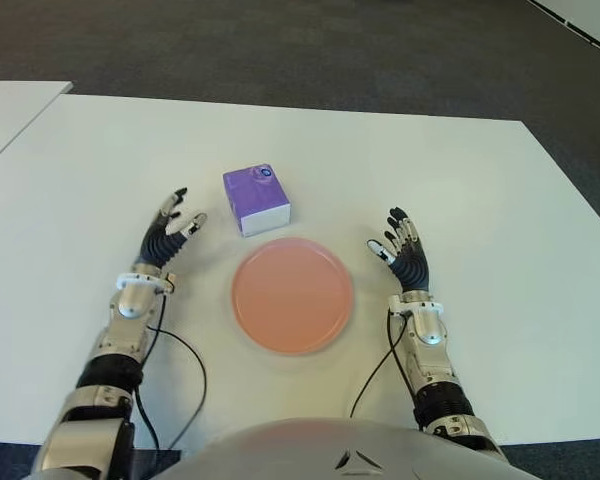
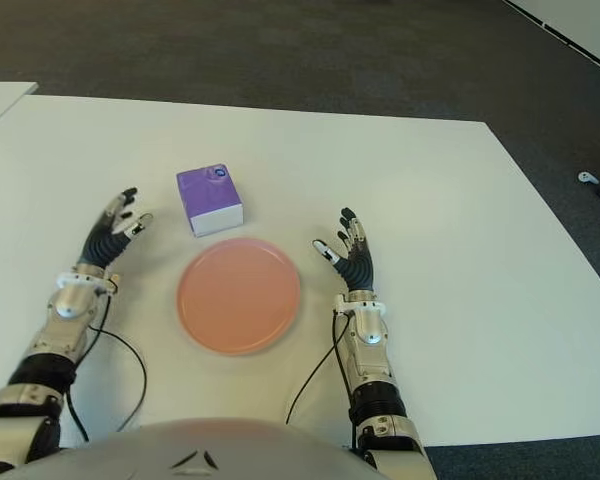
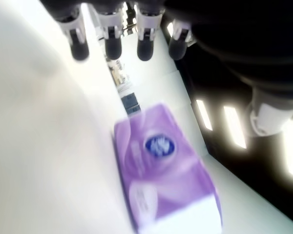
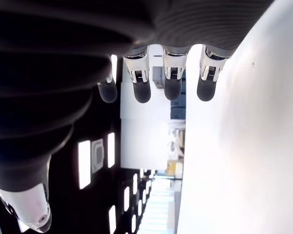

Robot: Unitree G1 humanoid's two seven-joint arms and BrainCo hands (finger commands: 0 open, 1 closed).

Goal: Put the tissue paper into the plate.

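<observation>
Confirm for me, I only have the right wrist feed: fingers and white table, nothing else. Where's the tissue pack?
Observer: The purple tissue pack lies on the table just beyond the pink plate, a little to the plate's left, not in it.
Operator: Left hand got it?
Observer: No. The left hand shows left of the pack, fingers spread, holding nothing; there is bare table between them.
Operator: And my right hand relative to the plate?
Observer: The right hand shows right of the plate, open as well, apart from its rim.
Operator: Anything on the plate?
Observer: Nothing on it.
</observation>
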